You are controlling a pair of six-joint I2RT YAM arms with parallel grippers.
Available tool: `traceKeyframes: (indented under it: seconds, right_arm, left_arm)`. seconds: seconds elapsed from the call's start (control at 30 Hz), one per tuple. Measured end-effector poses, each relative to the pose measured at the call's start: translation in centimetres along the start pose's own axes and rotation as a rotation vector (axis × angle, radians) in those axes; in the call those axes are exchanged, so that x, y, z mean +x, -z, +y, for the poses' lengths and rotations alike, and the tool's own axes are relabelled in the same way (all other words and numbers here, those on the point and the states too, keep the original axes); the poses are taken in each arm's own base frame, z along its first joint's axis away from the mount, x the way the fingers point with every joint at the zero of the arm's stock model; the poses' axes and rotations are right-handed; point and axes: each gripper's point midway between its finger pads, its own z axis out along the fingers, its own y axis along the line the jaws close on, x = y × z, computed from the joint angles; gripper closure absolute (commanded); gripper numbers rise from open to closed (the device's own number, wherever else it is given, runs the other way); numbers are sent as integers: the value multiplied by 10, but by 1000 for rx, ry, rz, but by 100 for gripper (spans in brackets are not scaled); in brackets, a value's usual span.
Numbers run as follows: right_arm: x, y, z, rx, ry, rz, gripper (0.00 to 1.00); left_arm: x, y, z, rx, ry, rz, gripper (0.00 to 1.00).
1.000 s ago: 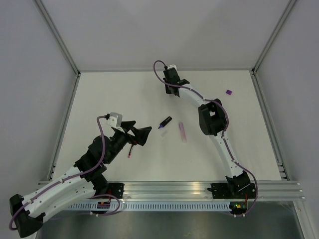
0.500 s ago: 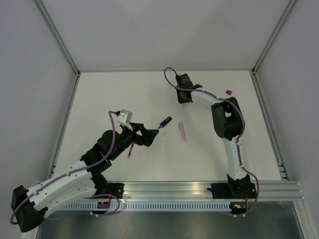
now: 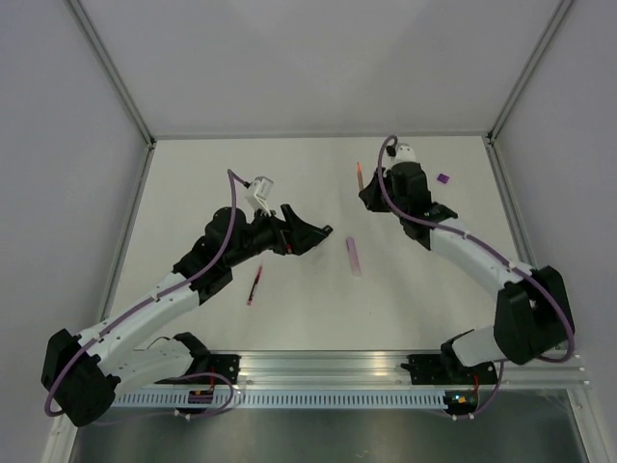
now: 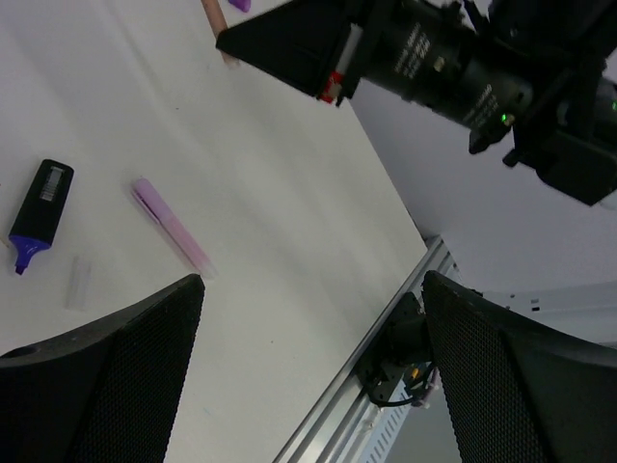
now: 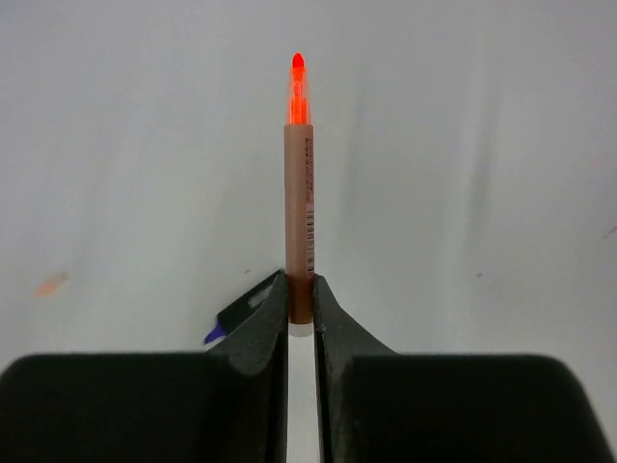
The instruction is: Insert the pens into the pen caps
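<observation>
Right gripper (image 5: pixel 300 291) with orange pen (image 5: pixel 299 193), now nearer the purple cap (image 3: pixel 442 178).

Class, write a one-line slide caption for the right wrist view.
Right gripper clamps the orange pen by its rear end, bright tip pointing away over the white table.

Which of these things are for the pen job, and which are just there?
For the job: orange pen in the right gripper, pink-lilac pen, red pen, black marker, purple cap.
Just there: metal rail, grey back wall.
</observation>
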Motion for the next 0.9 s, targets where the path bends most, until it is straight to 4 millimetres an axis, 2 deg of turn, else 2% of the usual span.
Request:
traceKeyframes:
  seconds: [0.07,0.17,0.3,0.4,0.53,0.73,0.8,0.9]
  right_arm:
    - [5,26,16,-93,-53,-48,100]
    - [32,61,41,-228,-105,-62,100]
    - [58,92,73,-379,-151,-46,100]
    - [59,112,91,-464,-180,-63,100]
    - [51,139,111,-561,-192,-111,100]
    - [40,157,124,-635,-203,-158,100]
    - [43,159,127,-649,-205,-149,100]
    - [49,163,133,-671,-200,-132,100]
  left_arm:
    - [-3,-2,-4,4,4,15,4]
    - [-18,-6,-16,19,-2,0,6]
    - [-30,-10,-25,35,-8,-22,8]
    - [-26,-15,-20,21,-2,-7,10]
    - [-18,-24,-10,-5,7,22,13]
    - [-14,-32,-5,-9,17,30,17]
    - [-15,-34,-6,-1,21,26,19]
    - [-15,-38,-7,11,30,23,26]
